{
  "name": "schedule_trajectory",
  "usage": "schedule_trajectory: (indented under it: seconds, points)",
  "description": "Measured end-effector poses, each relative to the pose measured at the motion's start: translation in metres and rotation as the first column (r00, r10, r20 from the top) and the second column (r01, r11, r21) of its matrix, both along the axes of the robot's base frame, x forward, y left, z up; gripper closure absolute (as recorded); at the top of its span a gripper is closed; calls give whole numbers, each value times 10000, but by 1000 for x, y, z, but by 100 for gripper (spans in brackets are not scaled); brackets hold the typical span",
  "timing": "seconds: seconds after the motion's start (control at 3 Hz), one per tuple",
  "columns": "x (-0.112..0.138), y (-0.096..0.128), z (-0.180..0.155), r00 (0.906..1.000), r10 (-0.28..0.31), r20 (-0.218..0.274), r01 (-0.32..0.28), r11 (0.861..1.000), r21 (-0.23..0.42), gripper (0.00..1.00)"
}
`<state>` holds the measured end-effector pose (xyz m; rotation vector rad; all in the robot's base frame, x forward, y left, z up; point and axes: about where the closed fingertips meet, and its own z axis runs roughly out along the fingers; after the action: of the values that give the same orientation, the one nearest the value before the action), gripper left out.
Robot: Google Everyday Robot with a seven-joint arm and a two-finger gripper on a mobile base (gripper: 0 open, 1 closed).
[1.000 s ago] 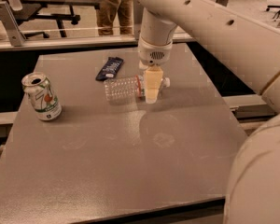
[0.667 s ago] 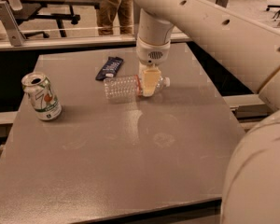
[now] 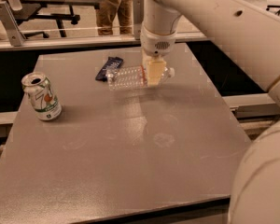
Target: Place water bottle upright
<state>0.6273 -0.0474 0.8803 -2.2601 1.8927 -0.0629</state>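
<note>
Tan fingers (image 3: 154, 70) of the white arm's gripper (image 3: 155, 80) are clamped across the small clear ribbed plastic water bottle (image 3: 128, 77), near the end farthest from the can. That white-green soda can (image 3: 42, 98) stands at the grey table's (image 3: 130, 171) left edge. Right of the can and farther back lies a dark snack wrapper (image 3: 108, 67). Just right again is the bottle, lying horizontal. The grasp looks made. Turning the bottle upright, setting it down and letting go remain.

Reads as a large "7" beside a red dot on the white-green soda can (image 3: 42, 97), left of the frame. Shows nothing legible on the water bottle (image 3: 128, 77), upper centre, clamped in the gripper (image 3: 154, 73), nor on the dark snack wrapper (image 3: 107, 66) just behind.
</note>
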Motion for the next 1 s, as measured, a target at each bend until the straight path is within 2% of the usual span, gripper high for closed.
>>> schedule_trajectory:
  seconds: [0.33,0.67,1.0]
  points:
    - [3,-14,51,9790,1540,1336,-1542,9880,-91,100]
    - [7,-18,78,9288,2854,2364,-2893,9570,-189,100]
    - [4,-16,110,7849,4505,4255,-4715,8797,-616,100]
